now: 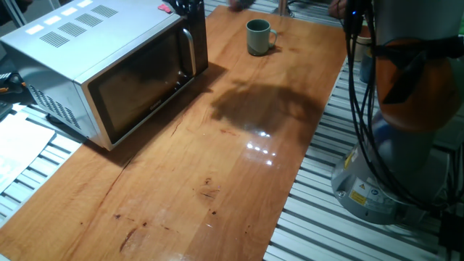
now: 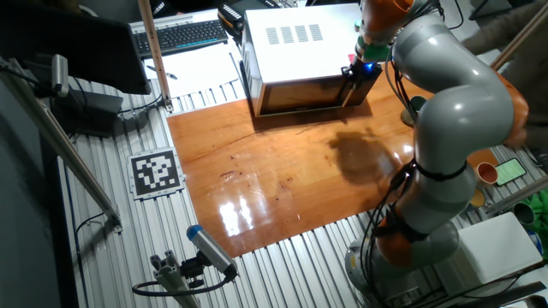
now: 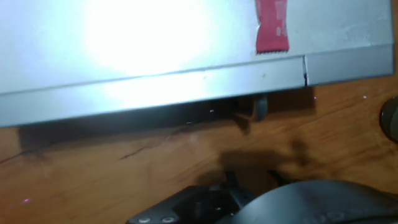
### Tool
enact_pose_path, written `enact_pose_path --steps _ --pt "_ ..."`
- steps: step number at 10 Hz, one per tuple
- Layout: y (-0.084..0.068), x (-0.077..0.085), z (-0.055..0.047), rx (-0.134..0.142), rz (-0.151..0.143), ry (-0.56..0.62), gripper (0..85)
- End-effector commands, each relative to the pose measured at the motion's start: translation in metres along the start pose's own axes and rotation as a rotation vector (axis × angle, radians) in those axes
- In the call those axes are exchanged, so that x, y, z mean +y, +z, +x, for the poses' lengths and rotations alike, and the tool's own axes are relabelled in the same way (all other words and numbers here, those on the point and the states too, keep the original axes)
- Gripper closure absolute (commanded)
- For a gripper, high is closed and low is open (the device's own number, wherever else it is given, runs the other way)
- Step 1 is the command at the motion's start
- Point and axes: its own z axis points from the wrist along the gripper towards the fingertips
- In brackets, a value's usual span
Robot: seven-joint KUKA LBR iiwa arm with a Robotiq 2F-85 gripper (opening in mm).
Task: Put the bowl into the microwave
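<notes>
The bowl is a small grey-green mug with a side handle. It stands upright on the wooden table, to the right of the microwave. The microwave's dark glass door is closed, and its vertical silver handle is on the right side. My gripper hangs just above the microwave's front top corner, over the handle end of the door, and holds nothing. It also shows in the other fixed view. In the hand view I see the microwave's top, the handle and a red tag. My fingertips show at the bottom.
The arm's base stands off the table's right edge with cables. A keyboard and papers lie to the left of the microwave. A marker tag sits on the slatted bench at the left.
</notes>
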Motion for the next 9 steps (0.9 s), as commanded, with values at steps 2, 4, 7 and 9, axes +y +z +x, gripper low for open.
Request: enact_pose_path --steps 2,4,7,9 --pt "0.010 -0.010 -0.015 0.001 -0.011 -0.011 34.0" --pt "0.021 -0.015 -0.025 0.005 -0.019 -0.020 34.0" --pt "0.036 -0.019 -0.034 0.002 -0.037 -0.031 34.0" --pt "0.042 -0.015 -0.032 0.000 -0.039 -0.021 34.0"
